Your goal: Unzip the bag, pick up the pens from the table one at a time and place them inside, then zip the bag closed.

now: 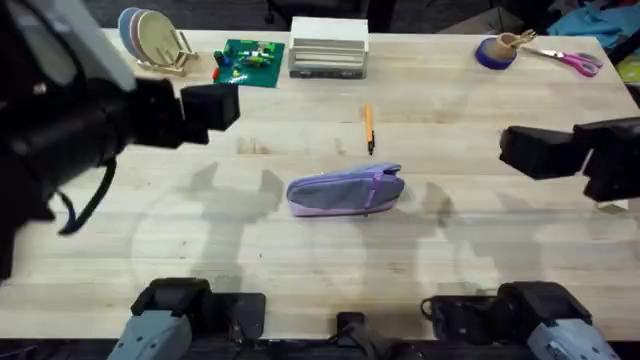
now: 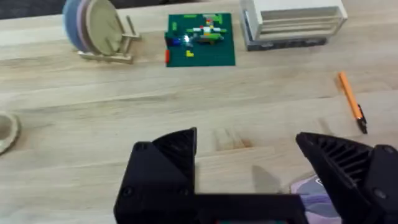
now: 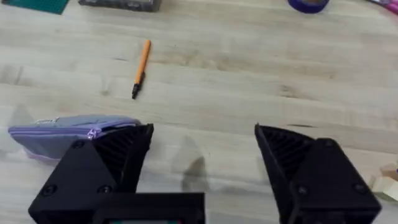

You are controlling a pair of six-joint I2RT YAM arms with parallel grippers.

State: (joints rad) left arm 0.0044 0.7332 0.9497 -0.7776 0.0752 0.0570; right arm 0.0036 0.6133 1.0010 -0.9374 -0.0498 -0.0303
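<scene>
The lavender and grey-purple bag (image 1: 345, 190) lies zipped on the table (image 1: 200, 250) near the middle, its zipper running along the top. An orange pen (image 1: 369, 128) with a dark tip lies just behind it. My left gripper (image 1: 212, 107) hovers high to the left of the bag. In the left wrist view the left gripper (image 2: 245, 155) is open and empty, with the pen (image 2: 352, 102) and a corner of the bag (image 2: 311, 190) beyond it. My right gripper (image 1: 522, 152) hangs to the right of the bag. The right wrist view shows the right gripper (image 3: 205, 149) open and empty, facing the bag (image 3: 62, 134) and pen (image 3: 141, 68).
Along the far edge stand a plate rack (image 1: 155, 40), a green board with small parts (image 1: 250, 62) and a white box (image 1: 328, 47). A purple tape roll (image 1: 495, 52) and pink-handled scissors (image 1: 575, 62) lie at the back right.
</scene>
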